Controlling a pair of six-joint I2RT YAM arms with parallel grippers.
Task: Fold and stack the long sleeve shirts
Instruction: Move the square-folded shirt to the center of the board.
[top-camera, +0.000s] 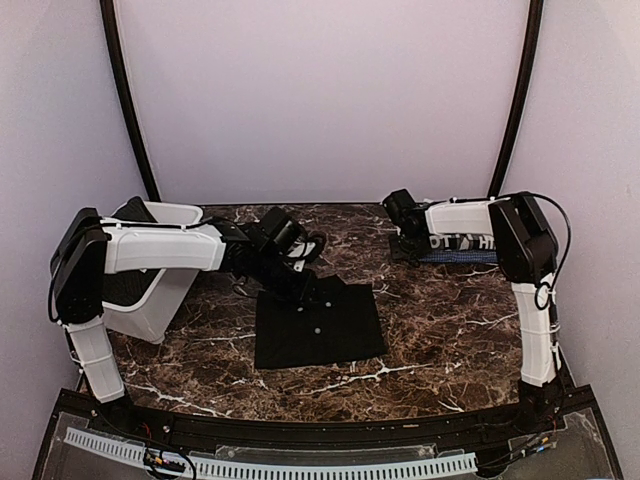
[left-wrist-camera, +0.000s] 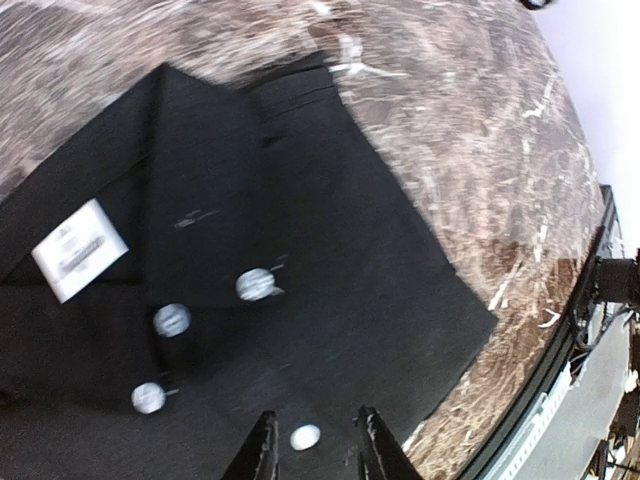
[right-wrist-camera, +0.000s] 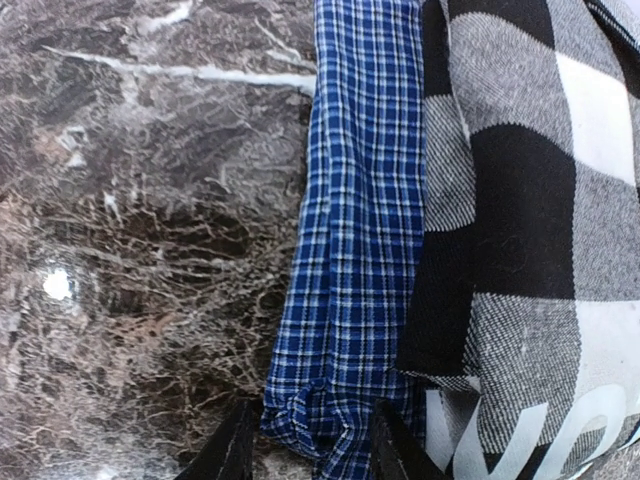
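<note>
**Claws over two shirts: left claw (left-wrist-camera: 315, 425) slightly spread, right claw (right-wrist-camera: 312, 420) astride a blue edge**

On the left wrist view, the left claw hangs just above the black shirt (top-camera: 320, 325). Its two fingers stand a little apart with nothing caught between them. The gap shows flat black cloth and one white button (left-wrist-camera: 305, 437). Three more white buttons lie further along the same strip of cloth, and a white label (left-wrist-camera: 80, 248) sits near the collar. This view is somewhat blurred. From above, the black shirt lies folded into a rough square at the middle of the marble table (top-camera: 440, 320). The left claw is over the middle of its far edge.

The right claw has one finger on each side of the bunched end of the edge of a blue plaid shirt under the black-and-white checked one (right-wrist-camera: 520, 200). The cloth fills the gap and touches both fingers. Whether they are squeezing it I cannot tell. White lettering (right-wrist-camera: 500, 440) shows on the black-and-white checks just beside the claw.

From above, the checked shirt lies flat at the far right of the table, well apart from the black one. The right claw is at its left end. A white bin (top-camera: 165, 300) stands at the table's left edge, partly behind the left arm.
</note>
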